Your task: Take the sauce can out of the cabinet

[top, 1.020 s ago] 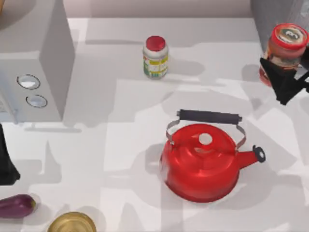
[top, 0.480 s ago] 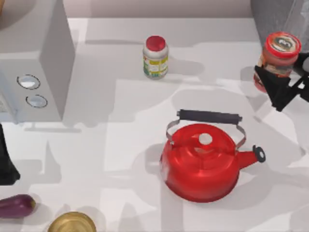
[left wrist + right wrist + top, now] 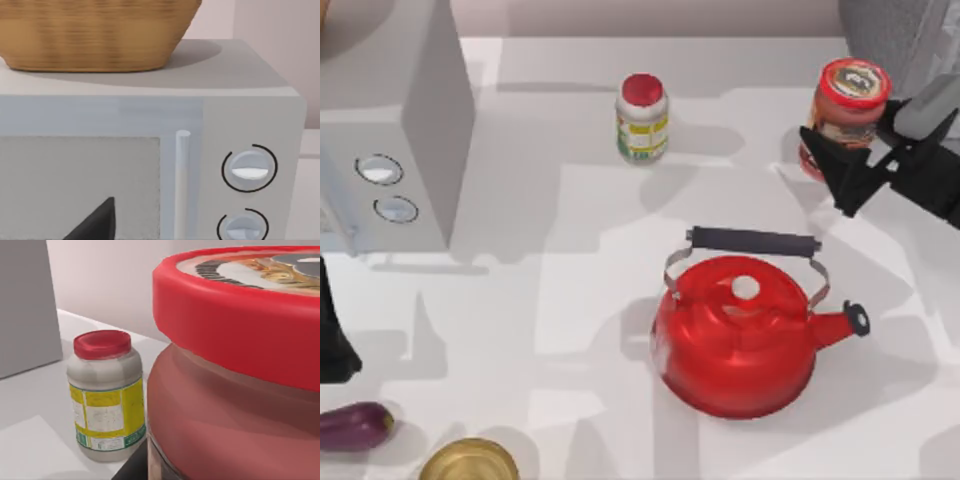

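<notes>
The sauce can (image 3: 853,83), red-orange with a red-rimmed silvery top, hangs above the table at the back right. My right gripper (image 3: 848,145) is shut on it, its black fingers (image 3: 835,165) against the can's lower body. In the right wrist view the sauce can (image 3: 235,390) looms very close. The dark grey cabinet (image 3: 895,28) stands partly in view in the back right corner, just right of the can. My left gripper (image 3: 332,335) is parked at the table's left edge; a dark fingertip (image 3: 95,225) shows in the left wrist view.
A red kettle (image 3: 735,335) with a black handle stands front of centre. A white jar (image 3: 642,120) with a red cap sits at the back middle, also jar (image 3: 106,395). The light grey appliance (image 3: 390,130) occupies the back left, carrying a basket (image 3: 90,30). An eggplant (image 3: 355,425) and a gold dish (image 3: 470,462) lie front left.
My right gripper has carried the sauce can leftward, away from the cabinet and out over the table. The left arm has not moved.
</notes>
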{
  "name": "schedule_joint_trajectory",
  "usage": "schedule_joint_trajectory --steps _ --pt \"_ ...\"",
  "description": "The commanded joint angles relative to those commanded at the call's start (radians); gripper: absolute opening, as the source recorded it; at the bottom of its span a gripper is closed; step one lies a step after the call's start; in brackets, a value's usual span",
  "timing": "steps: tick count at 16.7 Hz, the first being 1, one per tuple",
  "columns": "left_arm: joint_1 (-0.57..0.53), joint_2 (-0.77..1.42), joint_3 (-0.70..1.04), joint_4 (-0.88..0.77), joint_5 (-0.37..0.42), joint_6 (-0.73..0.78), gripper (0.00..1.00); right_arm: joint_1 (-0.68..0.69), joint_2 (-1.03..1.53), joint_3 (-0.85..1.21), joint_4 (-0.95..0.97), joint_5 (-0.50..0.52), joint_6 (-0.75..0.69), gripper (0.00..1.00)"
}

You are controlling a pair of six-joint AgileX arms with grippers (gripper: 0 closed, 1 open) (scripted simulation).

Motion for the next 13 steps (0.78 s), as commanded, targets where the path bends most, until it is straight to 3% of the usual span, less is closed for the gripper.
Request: schedule_joint_trajectory --steps 10,13 --pt "0.0 0.0 0.0 0.0 0.0 0.0 1.0 -0.002 0.083 0.09 -0.018 0.041 -0.046 0.0" --pt "0.0 0.0 0.0 0.0 0.0 0.0 1.0 -0.002 0.083 0.09 -0.018 0.041 -0.046 0.23"
